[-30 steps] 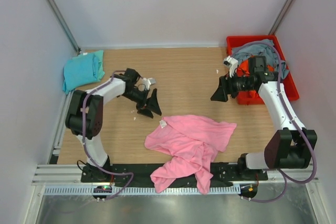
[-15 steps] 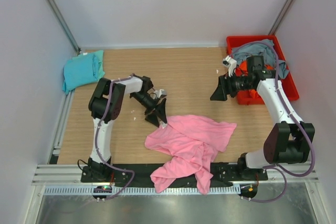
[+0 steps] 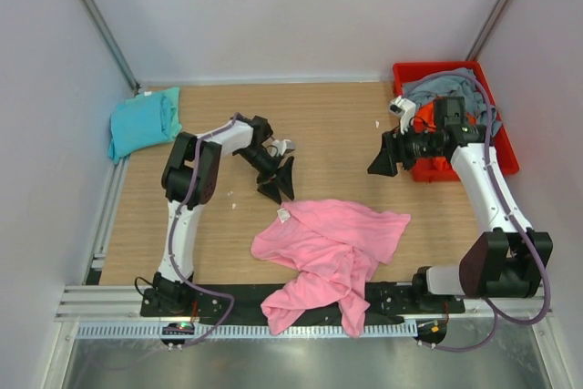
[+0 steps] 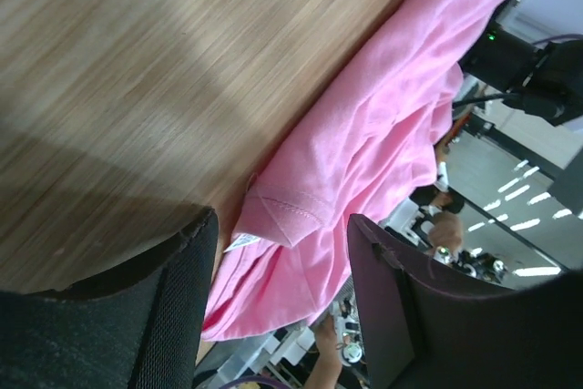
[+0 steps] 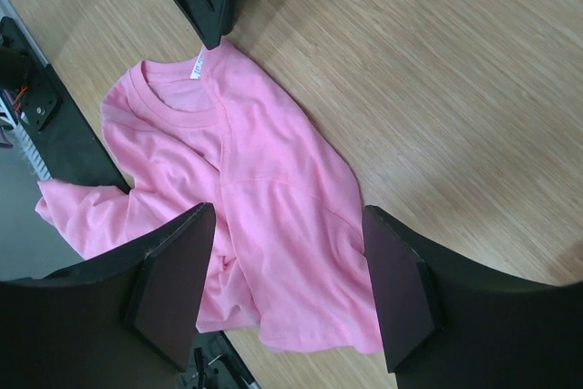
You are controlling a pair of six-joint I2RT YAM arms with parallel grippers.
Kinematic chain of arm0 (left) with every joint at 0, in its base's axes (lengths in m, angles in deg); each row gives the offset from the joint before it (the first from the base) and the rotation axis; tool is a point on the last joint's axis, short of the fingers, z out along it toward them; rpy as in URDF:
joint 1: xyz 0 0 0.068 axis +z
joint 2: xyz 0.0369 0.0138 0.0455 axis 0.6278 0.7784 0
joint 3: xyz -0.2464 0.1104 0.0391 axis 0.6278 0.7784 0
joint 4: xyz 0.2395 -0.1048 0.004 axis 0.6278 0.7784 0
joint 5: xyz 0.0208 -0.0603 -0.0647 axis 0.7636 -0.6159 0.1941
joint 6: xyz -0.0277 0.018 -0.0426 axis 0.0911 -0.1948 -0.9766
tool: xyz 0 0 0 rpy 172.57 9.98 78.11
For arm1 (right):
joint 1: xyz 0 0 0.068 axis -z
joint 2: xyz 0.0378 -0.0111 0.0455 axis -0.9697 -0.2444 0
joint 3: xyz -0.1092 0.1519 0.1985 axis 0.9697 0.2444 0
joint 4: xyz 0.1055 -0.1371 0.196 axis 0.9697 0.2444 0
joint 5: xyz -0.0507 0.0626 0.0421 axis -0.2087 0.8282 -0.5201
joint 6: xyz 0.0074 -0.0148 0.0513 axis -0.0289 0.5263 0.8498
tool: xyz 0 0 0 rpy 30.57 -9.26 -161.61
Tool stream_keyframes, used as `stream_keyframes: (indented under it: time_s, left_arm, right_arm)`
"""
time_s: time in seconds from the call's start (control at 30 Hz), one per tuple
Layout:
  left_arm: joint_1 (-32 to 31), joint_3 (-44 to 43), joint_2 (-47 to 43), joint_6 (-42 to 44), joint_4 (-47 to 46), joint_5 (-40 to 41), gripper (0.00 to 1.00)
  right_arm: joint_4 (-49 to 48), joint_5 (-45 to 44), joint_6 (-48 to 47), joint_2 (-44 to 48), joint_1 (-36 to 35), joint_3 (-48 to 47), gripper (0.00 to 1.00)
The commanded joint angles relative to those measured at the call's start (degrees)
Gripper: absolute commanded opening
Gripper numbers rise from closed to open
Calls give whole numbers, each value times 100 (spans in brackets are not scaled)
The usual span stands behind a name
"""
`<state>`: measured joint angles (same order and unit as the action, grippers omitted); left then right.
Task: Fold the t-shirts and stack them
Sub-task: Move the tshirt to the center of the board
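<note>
Cloth lay nearest: the pink t-shirt [image 3: 328, 248] was heaped on the near part of the counter [image 3: 328, 125], unfolded, with one twisted end spilling over the black rail [image 3: 228, 298] at the arms' bases. It was soft, matte jersey, creased into loose ridges. Its ribbed collar [image 5: 173, 102] faced up at the left far corner, and a small white label [image 3: 284, 215] was turned out there.

Just beyond that collar hovered the left pincer [image 3: 279, 185], its dark, wedge-shaped fingers apart, holding nothing and pointed down at the label. Judging by that aim, it was lined up to take the neckline, a firm double-stitched edge that should lift without slipping.

Farther beyond the pink shirt, off its right side, the right pincer [image 3: 383, 161] hung above the counter, spread wide and empty. It was turned back toward the shirt, likely waiting to take a second corner so the cloth could be pulled flat.

Behind that, beyond the pink shirt's right end, stood the red bin [image 3: 499, 148], rigid glossy plastic. The grey-blue t-shirt [image 3: 446, 88] was bundled inside it over the orange t-shirt [image 3: 428, 120].

Well beyond the pink shirt's left end lay the teal t-shirt [image 3: 144, 122], a flat, squarish folded pad, seemingly the start of the stack.
</note>
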<state>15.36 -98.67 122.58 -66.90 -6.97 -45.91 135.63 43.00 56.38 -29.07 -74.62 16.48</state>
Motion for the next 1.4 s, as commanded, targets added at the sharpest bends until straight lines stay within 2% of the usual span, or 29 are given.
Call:
stream_keyframes:
  time_s: [0.0, 0.17, 0.3, 0.33, 0.43, 0.47, 0.5, 0.7, 0.8, 0.93, 1.0, 1.3, 1.33, 1.37]
  left_arm:
    - [-29, 107, -233, 182, -37, 563, 59]
    - [-73, 669, -347, 245, -193, 659, 49]
    - [-143, 495, -163, 262, -98, 686, 38]
    - [-178, 407, -102, 279, -54, 668, 30]
    - [-205, 47, 153, 236, -9, 633, 14]
    - [-196, -76, 224, 210, -18, 607, 4]
    - [-205, -312, 364, 218, -18, 555, 1]
    - [-205, -1561, 857, 306, 219, 694, 0]
    - [-205, -2544, 1024, 306, 245, 1115, 0]
    - [-196, -4413, 1453, 157, 316, 1809, 0]
    - [-205, -4830, 1551, 70, 194, 1967, 0]
    - [-345, -5157, 1622, 7, -659, 2628, 0]
    - [-398, -5175, 1622, 25, -712, 2654, 1]
    - [-424, -5192, 1613, 16, -721, 2655, 9]
  right_arm:
    - [33, -61, -106, 322, -9, -10, 72]
    - [112, -105, -186, 427, -9, 52, 72]
    - [24, -131, -168, 489, -9, 166, 72]
    - [24, -123, -168, 489, -9, 175, 72]
    - [6, -122, -151, 516, -9, 202, 72]
    - [-11, -131, -151, 524, -9, 236, 72]
    - [-72, -149, -133, 568, -9, 254, 72]
    - [-152, -175, 7, 700, -9, 298, 72]
    - [-204, -245, 78, 814, -9, 289, 72]
    - [-345, -246, 262, 999, -9, 368, 72]
    - [-389, -254, 332, 1060, -9, 421, 72]
    - [-511, -562, 525, 1289, -9, 562, 72]
    - [-590, -710, 596, 1333, -9, 597, 72]
    - [-826, -781, 788, 1342, -9, 728, 72]
